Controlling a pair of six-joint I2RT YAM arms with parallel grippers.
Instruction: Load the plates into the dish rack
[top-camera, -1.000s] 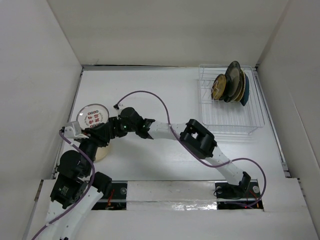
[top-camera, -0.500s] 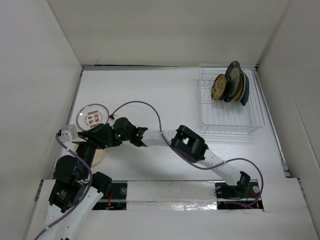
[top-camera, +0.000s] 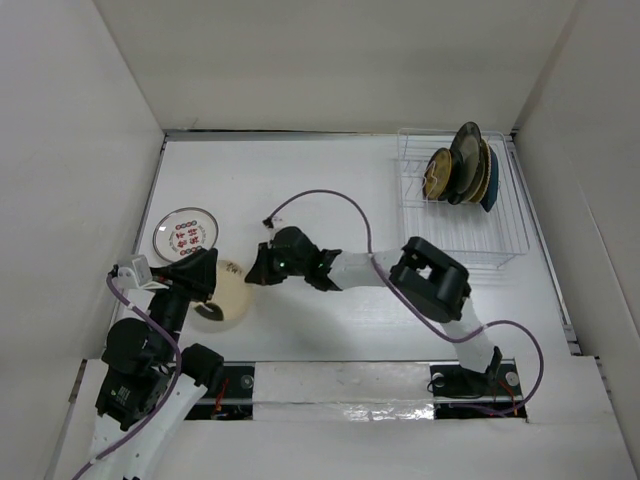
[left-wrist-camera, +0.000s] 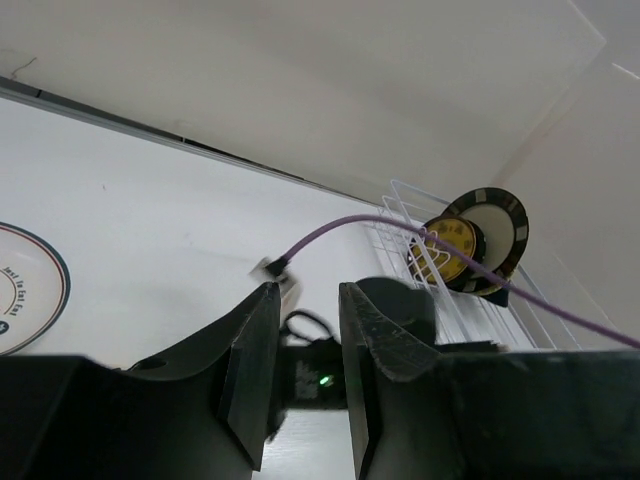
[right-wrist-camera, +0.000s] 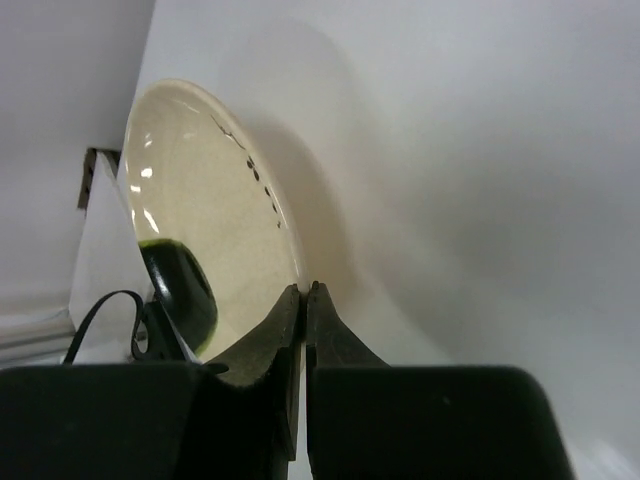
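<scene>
My right gripper (top-camera: 254, 274) is shut on the rim of a cream plate (top-camera: 224, 300), which stands tilted on the table at the near left. The right wrist view shows the fingertips pinching the edge of this cream plate (right-wrist-camera: 200, 210) at the right gripper (right-wrist-camera: 305, 290). My left gripper (top-camera: 203, 268) hovers just left of that plate, open with nothing between its fingers (left-wrist-camera: 255, 340). A white plate with red marks (top-camera: 185, 232) lies flat behind it. The dish rack (top-camera: 470, 250) at the far right holds several upright plates (top-camera: 462, 165).
The right arm stretches low across the table's middle with a purple cable (top-camera: 330, 200) looping above it. White walls close in the left, back and right sides. In the left wrist view the rack (left-wrist-camera: 455, 300) and its plates (left-wrist-camera: 480, 235) stand far ahead.
The right gripper has shut on the cream plate's rim and drawn back to the right, tipping the plate out from beside the left gripper. The left gripper has barely moved.
</scene>
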